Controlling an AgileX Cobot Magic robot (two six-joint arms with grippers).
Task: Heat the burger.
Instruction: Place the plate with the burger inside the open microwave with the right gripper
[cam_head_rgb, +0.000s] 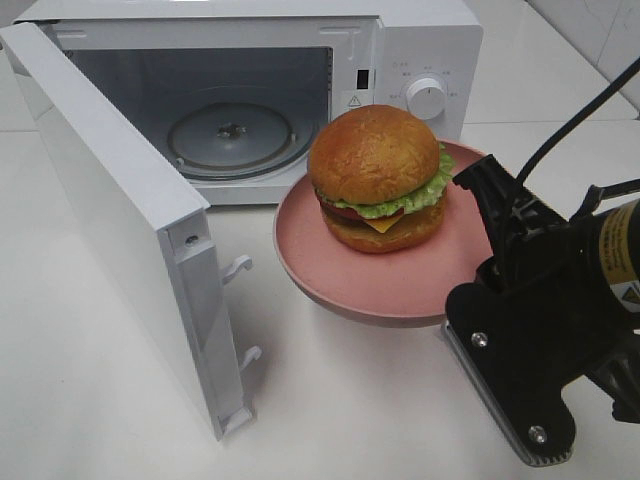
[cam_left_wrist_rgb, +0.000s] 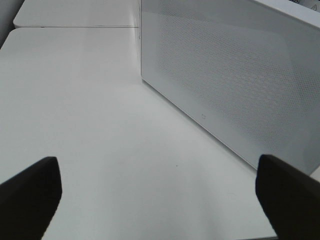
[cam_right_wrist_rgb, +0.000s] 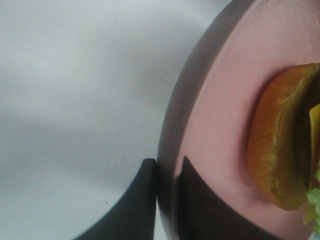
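Burger (cam_head_rgb: 378, 180): one, upright on one pink plate (cam_head_rgb: 400, 290), nearer plate's far rim. Plate raised off bench (cam_head_rgb: 350, 420), in front of one microwave (cam_head_rgb: 420, 30) at bench's far edge. One door (cam_head_rgb: 110, 200) swung wide, one glass turntable (cam_head_rgb: 232, 135) inside, one dial (cam_head_rgb: 427, 98). Right gripper (cam_right_wrist_rgb: 166, 167) pinched on plate's near rim. Left gripper (cam_left_wrist_rgb: 157, 170) spread wide, holding nothing, low over bench beside door.

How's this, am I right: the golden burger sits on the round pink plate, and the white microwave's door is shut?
No, per the exterior high view: the golden burger sits on the round pink plate, and the white microwave's door is open.
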